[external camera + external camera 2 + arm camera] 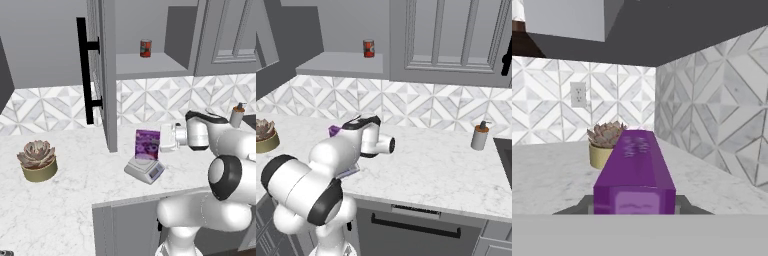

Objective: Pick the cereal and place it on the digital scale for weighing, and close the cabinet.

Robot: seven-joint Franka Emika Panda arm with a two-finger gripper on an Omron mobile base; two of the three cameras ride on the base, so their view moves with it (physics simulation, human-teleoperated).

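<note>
At mid-frame the gripper (167, 137) is clamped on the cereal (147, 144), standing upright on the digital scale (145, 169), with the open cabinet (104, 75) door up-left.

Glossy white rounded arm (220, 150) segments joined by dark grey joint bands
</note>
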